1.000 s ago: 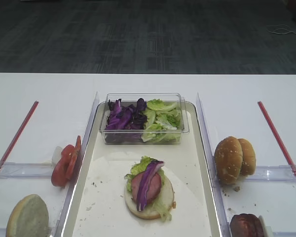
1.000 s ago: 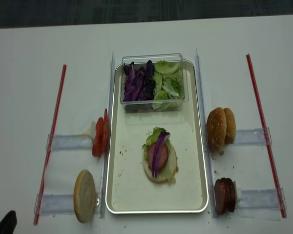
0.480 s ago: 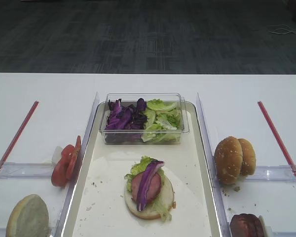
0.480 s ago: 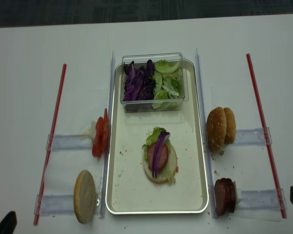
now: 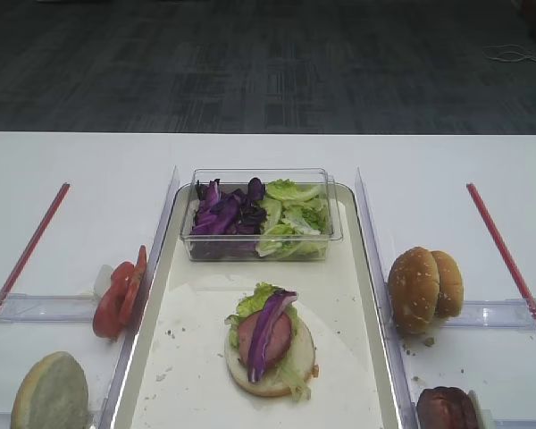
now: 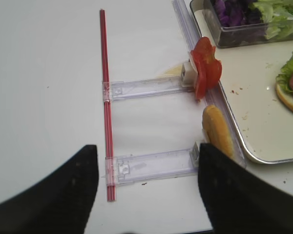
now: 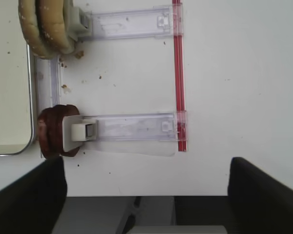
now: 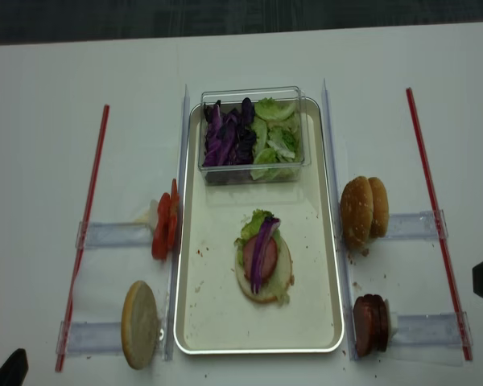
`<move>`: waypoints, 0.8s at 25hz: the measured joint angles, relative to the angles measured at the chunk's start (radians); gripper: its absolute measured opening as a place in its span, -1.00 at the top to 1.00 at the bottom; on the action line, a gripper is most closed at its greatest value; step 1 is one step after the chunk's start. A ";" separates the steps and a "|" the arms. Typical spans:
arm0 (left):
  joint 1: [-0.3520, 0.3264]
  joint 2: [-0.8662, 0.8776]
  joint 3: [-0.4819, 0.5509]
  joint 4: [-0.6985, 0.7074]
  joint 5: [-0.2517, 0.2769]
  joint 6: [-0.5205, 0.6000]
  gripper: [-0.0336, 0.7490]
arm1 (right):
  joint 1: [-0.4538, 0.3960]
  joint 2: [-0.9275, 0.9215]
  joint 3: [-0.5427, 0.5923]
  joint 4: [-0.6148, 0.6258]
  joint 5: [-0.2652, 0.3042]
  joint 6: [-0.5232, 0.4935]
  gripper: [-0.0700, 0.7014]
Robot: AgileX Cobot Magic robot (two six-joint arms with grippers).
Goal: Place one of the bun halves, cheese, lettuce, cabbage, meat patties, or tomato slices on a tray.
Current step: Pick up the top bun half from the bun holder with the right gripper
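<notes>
Two grippers sit at the near table edge, and we see the right with fingers spread wide, the left only part open, and nothing between the fingers of either: the left gripper (image 6: 146, 187) frames its wrist view with dark fingers (image 6: 53, 195), and the right gripper (image 7: 146, 195) shows as a dark shape at the right edge of the realsense view; nearest on the left, we find a pale seedless bun half (image 8: 140, 323) standing on edge in a clear holder (image 6: 151, 163), just beside the tray (image 8: 191, 322); nearest on the right, the meat patties (image 8: 369, 323) stand on edge in their own holder; on the tray liner lies a flat bun bottom (image 8: 263, 269) carrying lettuce (image 8: 256, 221), a patty and a strip of cabbage (image 8: 264, 243); farther along, the tomato slices (image 8: 165, 225) stand left of the tray and the sesame bun halves (image 8: 364, 211) stand right of it; at the far end a clear plastic box (image 8: 251, 135) rests on the tray with purple cabbage left and green lettuce right; red strips (image 8: 433, 201) bound both sides
</notes>
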 joint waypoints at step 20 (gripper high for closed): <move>0.000 0.000 0.000 0.000 0.000 0.000 -0.16 | 0.000 0.439 -0.299 -0.010 0.012 -0.026 -0.87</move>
